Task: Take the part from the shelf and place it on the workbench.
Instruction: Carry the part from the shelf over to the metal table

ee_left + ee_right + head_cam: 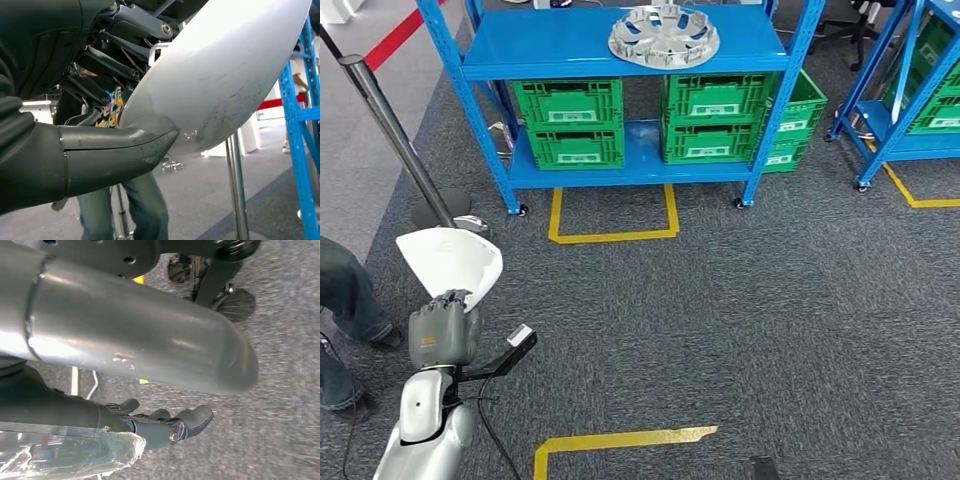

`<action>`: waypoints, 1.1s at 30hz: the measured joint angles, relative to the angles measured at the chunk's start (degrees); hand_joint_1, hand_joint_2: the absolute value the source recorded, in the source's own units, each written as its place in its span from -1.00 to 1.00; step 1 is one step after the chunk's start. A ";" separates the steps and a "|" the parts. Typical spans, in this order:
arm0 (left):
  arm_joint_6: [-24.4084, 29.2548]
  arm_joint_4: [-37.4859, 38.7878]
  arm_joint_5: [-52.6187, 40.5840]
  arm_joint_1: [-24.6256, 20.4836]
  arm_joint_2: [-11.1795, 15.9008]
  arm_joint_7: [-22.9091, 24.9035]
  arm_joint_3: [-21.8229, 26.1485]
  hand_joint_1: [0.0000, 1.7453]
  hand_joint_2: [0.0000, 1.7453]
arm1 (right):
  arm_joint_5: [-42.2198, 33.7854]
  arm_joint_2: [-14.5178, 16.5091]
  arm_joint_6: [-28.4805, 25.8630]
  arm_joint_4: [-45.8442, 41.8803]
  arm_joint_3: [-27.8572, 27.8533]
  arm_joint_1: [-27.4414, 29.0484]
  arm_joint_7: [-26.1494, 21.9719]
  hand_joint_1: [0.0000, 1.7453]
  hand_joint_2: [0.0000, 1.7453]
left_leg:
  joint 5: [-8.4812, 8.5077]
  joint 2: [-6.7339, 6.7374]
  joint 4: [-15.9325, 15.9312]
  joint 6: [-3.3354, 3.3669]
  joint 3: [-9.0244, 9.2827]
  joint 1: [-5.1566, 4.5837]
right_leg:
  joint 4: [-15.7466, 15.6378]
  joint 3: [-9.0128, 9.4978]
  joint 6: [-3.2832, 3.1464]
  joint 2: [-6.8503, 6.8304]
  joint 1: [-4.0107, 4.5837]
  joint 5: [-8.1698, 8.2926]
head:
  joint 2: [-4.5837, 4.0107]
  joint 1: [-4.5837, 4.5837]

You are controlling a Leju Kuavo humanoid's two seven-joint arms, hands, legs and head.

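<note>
Head view looks down on grey carpet, with the left robot hand (444,332) raised at the lower left and gripping a white part (452,262). The part sits directly above and against the fingers, a curved white shell that fans out wide toward its upper edge and narrows down toward the hand. Its long axis runs roughly across the picture, left to right. In the left wrist view the thick grey thumb (113,150) presses the smooth outer face of the part (222,85), so the hold looks firm, though the darker fingers behind it are mostly hidden.

The right robot hand (166,425) hangs low over the carpet, fingers curled loosely with nothing in them.

Ahead stands a blue shelf (546,45) carrying a silver hubcap (663,35) on top and green crates (569,122) below. A person's leg in jeans (350,290) is at the left edge, close to the part.

No tabletop is visible, so its direction from the part cannot be told. By my judgement the part is already off the shelf and the carry is under way; the left arm alone must bring it over and set it down.
</note>
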 joint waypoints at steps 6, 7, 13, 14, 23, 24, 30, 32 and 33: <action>-1.06 0.19 0.57 -0.20 -0.03 -0.01 0.03 1.00 1.00 | -0.04 -0.02 0.13 0.00 -0.02 0.01 0.44 -1.00 -1.00 | -0.98 0.00 0.27 -0.45 0.67 -0.14 | -4.68 2.41 -0.46 0.12 0.33 1.15 | 0.00 -0.17; -1.28 0.22 0.96 -0.27 -0.04 -0.04 0.03 1.00 1.00 | -0.07 -0.02 0.23 0.00 -0.03 -0.03 0.55 -1.00 -1.00 | -0.94 0.00 0.19 -0.37 0.72 -0.12 | -4.67 2.41 -0.55 0.18 0.36 1.04 | 0.00 -0.19; -1.77 0.33 2.70 -0.66 -0.13 -0.48 0.03 1.00 1.00 | -0.11 -0.01 0.57 0.00 -0.04 -0.13 1.08 -1.00 -1.00 | -1.23 0.01 -0.68 -0.35 1.13 -0.09 | -4.67 2.51 -1.04 0.22 0.48 0.56 | 0.00 -0.19; -1.90 0.33 2.98 -0.69 -0.15 -0.67 0.03 1.00 1.00 | -0.11 -0.01 0.55 0.00 -0.05 -0.13 1.27 -1.00 -1.00 | -1.23 0.01 -0.71 -0.52 1.14 -0.08 | -4.66 2.54 -1.08 0.22 0.50 0.54 | 0.00 -0.19; -2.48 0.51 3.26 -0.74 -0.24 -0.93 0.10 1.00 1.00 | -0.07 -0.01 0.05 0.00 -0.21 -0.11 1.97 -1.00 -1.00 | -1.16 0.01 -0.74 -1.04 1.26 -0.07 | -4.64 2.73 -1.13 0.20 0.46 0.52 | 0.00 -0.16; -2.65 0.51 3.22 -0.74 -0.25 -0.82 0.13 1.00 1.00 | -0.05 -0.01 -0.07 0.00 -0.23 -0.11 2.08 -1.00 -1.00 | -1.16 0.01 -0.74 -1.04 1.29 -0.08 | -4.65 2.74 -1.13 0.20 0.45 0.52 | 0.00 -0.16; -3.56 0.51 3.13 -0.76 -0.25 0.05 0.28 1.00 1.00 | -0.10 -0.01 -0.19 0.00 -0.61 -0.11 2.27 -1.00 -1.00 | -1.22 0.01 -0.72 -1.05 1.34 -0.18 | -4.67 2.77 -1.12 0.20 0.35 0.52 | 0.00 -0.16; -3.61 0.51 3.22 -0.76 -0.25 0.07 0.35 1.00 1.00 | -0.10 -0.01 -0.17 0.00 -0.68 -0.11 2.26 -1.00 -1.00 | -1.24 0.01 -0.72 -1.03 1.34 -0.20 | -4.68 2.77 -1.12 0.20 0.33 0.51 | 0.00 -0.16; -3.62 0.51 3.36 -0.76 -0.25 0.07 0.39 1.00 1.00 | -0.10 -0.01 -0.17 0.00 -0.70 -0.11 2.26 -1.00 -1.00 | -1.25 0.01 -0.72 -1.02 1.34 -0.21 | -4.68 2.77 -1.12 0.20 0.33 0.51 | 0.00 -0.16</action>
